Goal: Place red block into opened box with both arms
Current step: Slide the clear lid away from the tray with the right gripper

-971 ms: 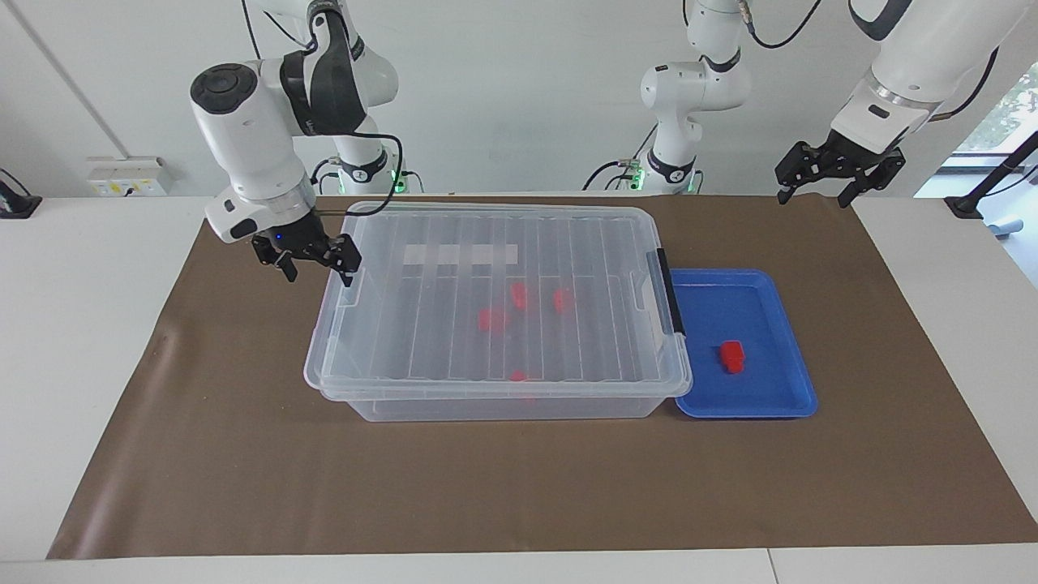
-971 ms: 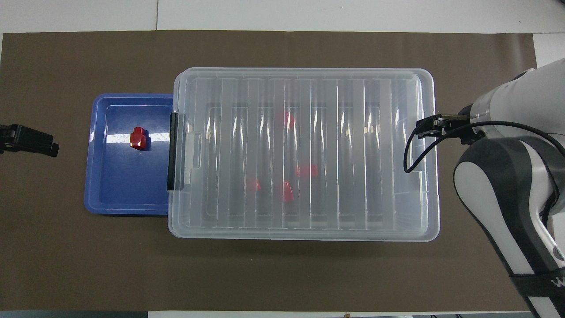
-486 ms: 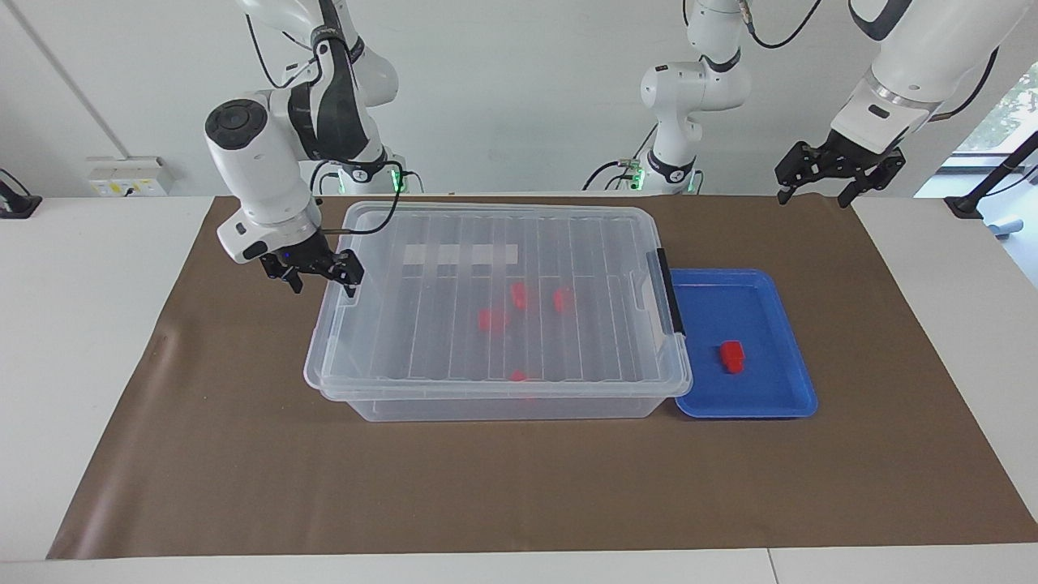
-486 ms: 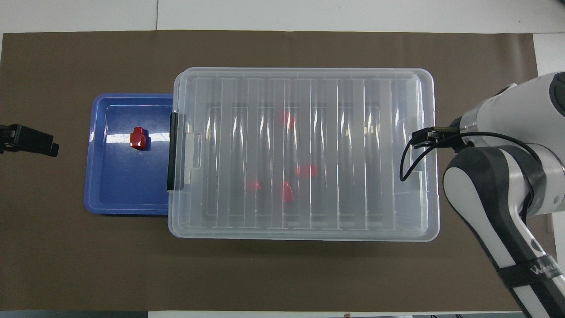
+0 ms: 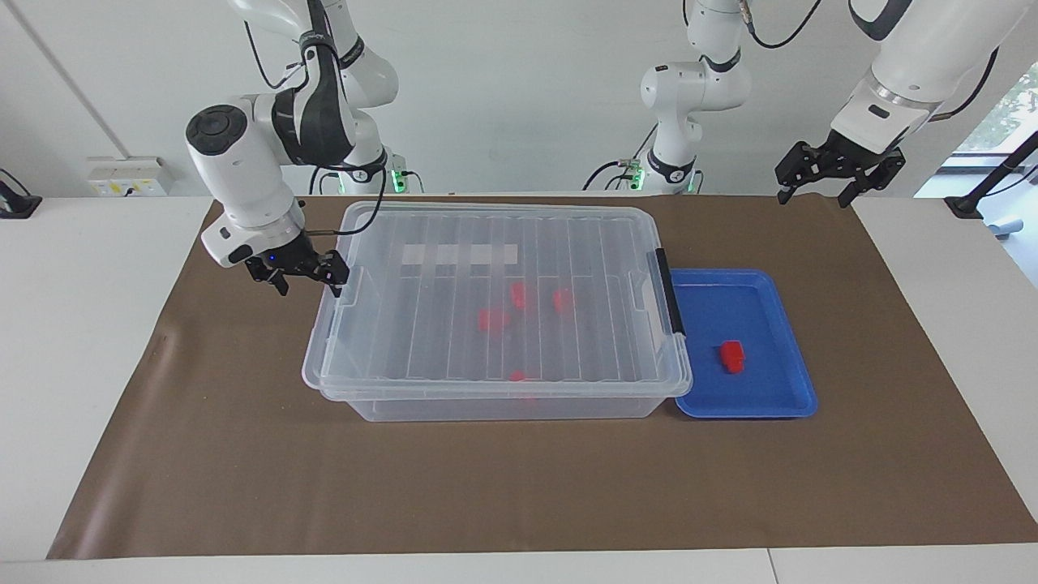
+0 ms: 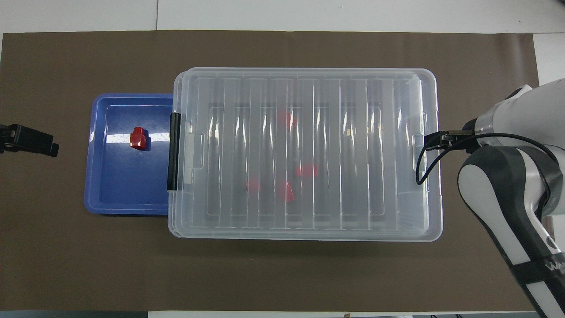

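Observation:
The red block (image 5: pixel 732 355) (image 6: pixel 137 138) lies in a shallow blue tray (image 5: pixel 778 401) beside the box, toward the left arm's end of the table. The box (image 5: pixel 486 408) is a big clear bin with its ribbed lid (image 5: pixel 454 243) (image 6: pixel 353 88) lying on it, slightly offset toward the right arm's end. Several red blocks show through the lid. My right gripper (image 5: pixel 306 276) (image 6: pixel 437 140) is open at the lid's end, with one fingertip against the lid's edge tab. My left gripper (image 5: pixel 839 174) (image 6: pixel 26 140) waits open, raised over the mat near the tray.
A black clip handle (image 5: pixel 670 292) (image 6: pixel 173 150) runs along the box's end next to the tray. A brown mat (image 5: pixel 519 487) covers the table under everything. The right arm's cable hangs over the lid's end.
My right gripper has drawn back toward the right arm's end of the table. The lid has slid a little the same way and now overhangs the box. The left arm is unmoved.

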